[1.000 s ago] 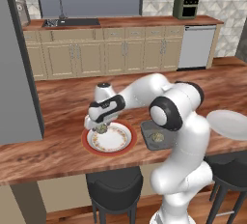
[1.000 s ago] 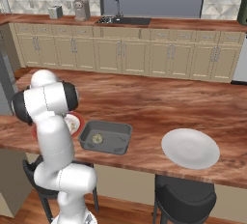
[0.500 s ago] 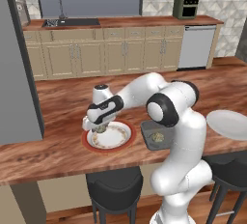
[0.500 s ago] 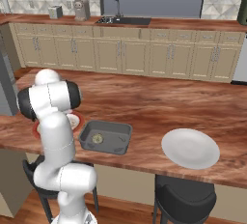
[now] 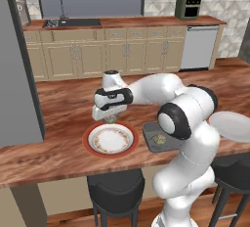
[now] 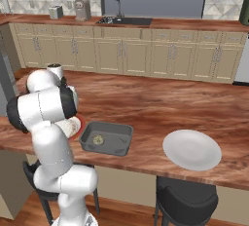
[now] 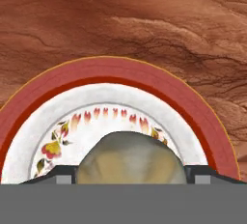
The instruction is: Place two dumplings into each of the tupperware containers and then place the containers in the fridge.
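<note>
I hold my claw (image 5: 111,119) low over the far edge of the red-rimmed plate (image 5: 90,140) on the wooden counter (image 5: 63,101). In the hand view a greenish-tan dumpling (image 7: 130,159) sits between my two finger tips (image 7: 64,175), which flank it closely on either side. They already press it; I judge the dumpling to be grasped and lifted off the plate.

The dark grey container (image 6: 122,133) stands on the counter just beside the plate, on its right. One dumpling (image 6: 97,140) lies inside it. In my judgement it lacks its second, and the one at my claw is the likely candidate.

A plain white plate (image 6: 191,149) rests farther along the counter, well apart from the container. The tall grey cabinet (image 5: 13,74) at the left of the left base view I take to be the fridge.

Outstanding, as I judge it: finish filling this container, fill the second one, and move both to the fridge. The task is at an early stage.
</note>
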